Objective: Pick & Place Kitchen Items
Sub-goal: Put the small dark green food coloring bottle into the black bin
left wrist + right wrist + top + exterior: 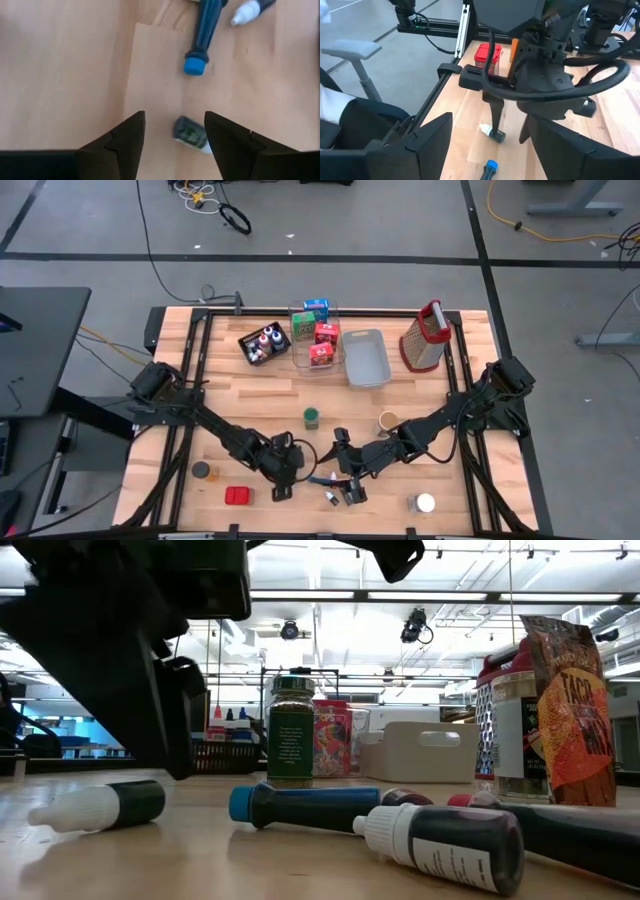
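left arm: reaches from the left edge of the surface (170, 470) in toward the front middle, elbow low, wrist bent down
left hand (283, 485): pointing down, fingers (125, 145) spread apart, gripping nothing; a small white-cap bottle (191, 135) lies on the wood right under the gap, not touched
right arm: comes in from the right edge, stretched low toward the front middle
right hand (353, 492): just beside the left hand, fingers (427, 140) wide apart, nothing in it
blue-cap bottle (202, 35): lying flat between the 2 hands, cap toward the left hand
other dropper bottle (450, 840): white cap, dark body, lying flat close to the low camera; a red-capped one behind it is mostly hidden
green spice jar (312, 417): upright, mid surface, well apart from both hands
red box (239, 496): front left, near the left hand
small dark jar (201, 470): front left, beside the left arm
white-lid can (425, 503): front right
tan cup (388, 421): beside the right forearm, contents unclear
clear bin (296, 355): at the back, red, green and blue boxes inside
black tray (247, 340): left of the bin, holds bottles, count unclear
grey bin (365, 358): right of the clear bin
grater (424, 338): back right, upright
hidden: low view is partly blocked by a dark arm at the upper left; taco packet (572, 710) in view at the right
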Robot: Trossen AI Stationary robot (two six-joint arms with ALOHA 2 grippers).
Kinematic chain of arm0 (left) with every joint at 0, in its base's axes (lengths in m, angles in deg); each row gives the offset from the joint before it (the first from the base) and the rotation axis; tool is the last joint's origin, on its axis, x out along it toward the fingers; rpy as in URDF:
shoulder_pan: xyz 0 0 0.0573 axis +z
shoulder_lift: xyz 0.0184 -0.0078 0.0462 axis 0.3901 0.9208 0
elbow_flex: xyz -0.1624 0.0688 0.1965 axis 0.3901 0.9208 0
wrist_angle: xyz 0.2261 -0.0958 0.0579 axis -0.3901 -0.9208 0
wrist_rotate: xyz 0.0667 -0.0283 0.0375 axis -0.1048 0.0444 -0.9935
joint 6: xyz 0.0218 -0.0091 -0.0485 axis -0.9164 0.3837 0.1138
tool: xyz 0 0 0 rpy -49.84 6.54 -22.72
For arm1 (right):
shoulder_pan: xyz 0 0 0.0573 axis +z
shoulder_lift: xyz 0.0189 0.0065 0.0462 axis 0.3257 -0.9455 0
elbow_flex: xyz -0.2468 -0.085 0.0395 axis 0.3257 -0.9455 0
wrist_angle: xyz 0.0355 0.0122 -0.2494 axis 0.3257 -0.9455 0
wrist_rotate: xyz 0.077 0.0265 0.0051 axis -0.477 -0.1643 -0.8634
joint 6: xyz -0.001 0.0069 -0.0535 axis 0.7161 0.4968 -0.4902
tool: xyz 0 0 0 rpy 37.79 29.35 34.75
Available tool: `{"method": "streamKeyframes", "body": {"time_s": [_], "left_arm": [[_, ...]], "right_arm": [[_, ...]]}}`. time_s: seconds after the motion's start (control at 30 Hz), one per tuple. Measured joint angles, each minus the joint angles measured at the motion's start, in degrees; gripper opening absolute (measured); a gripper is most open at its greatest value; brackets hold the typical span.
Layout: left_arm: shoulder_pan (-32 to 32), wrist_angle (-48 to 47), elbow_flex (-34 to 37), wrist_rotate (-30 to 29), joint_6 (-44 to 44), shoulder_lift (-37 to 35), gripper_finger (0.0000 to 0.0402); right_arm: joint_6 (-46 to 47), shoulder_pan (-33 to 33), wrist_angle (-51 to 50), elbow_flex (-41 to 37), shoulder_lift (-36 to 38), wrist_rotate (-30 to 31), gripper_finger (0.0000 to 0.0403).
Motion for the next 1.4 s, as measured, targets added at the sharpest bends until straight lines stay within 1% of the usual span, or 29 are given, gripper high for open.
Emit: {"method": "streamKeyframes", "body": {"time_s": [0.17, 0.23, 0.33, 0.53, 0.6, 0.93, 1.03, 1.27, 1.4], "left_arm": [[0.02, -0.09, 0.0, 1.4, 14.94, 0.0, 0.0217], [-0.1, -0.16, 0.0, 0.6, 18.78, 0.0, 0.0215], [-0.48, -0.22, 0.0, -1.66, 21.09, 0.0, 0.0213], [-1.62, -0.76, 0.12, -1.8, 24.93, 1.02, 0.0213], [-2.2, 0.98, 0.0, -1.46, 24.95, 2.44, 0.0213], [-3.27, -0.17, -0.15, -3.76, 26.46, 3.46, 0.0208], [-3.3, -0.74, -0.13, -3.98, 26.31, 3.5, 0.0188], [-3.18, -1.92, -0.07, -4.44, 24.4, 3.58, 0.0113], [-2.71, -2.15, -0.02, -4.16, 22.08, 3.61, 0.0088]], "right_arm": [[-0.02, 0.0, 0.0, 0.0, 0.0, 0.02, 0.0272], [-0.02, 0.0, 0.02, 0.0, 0.0, 0.03, 0.0272], [0.04, 0.0, 0.06, 0.0, 0.0, 0.06, 0.0272], [0.07, 0.0, 0.08, 0.0, 0.0, 0.07, 0.0272], [0.09, 0.0, 0.1, 0.0, 0.0, 0.04, 0.0272], [-0.07, -0.02, 1.29, -0.02, 0.0, 0.08, 0.0272], [-0.13, -0.02, 1.36, -0.02, 0.0, 0.09, 0.0272], [-0.07, -0.02, 1.36, -0.02, 0.0, 0.09, 0.0272], [-0.06, -0.02, 1.35, -0.02, 0.0, 0.09, 0.0272]]}}
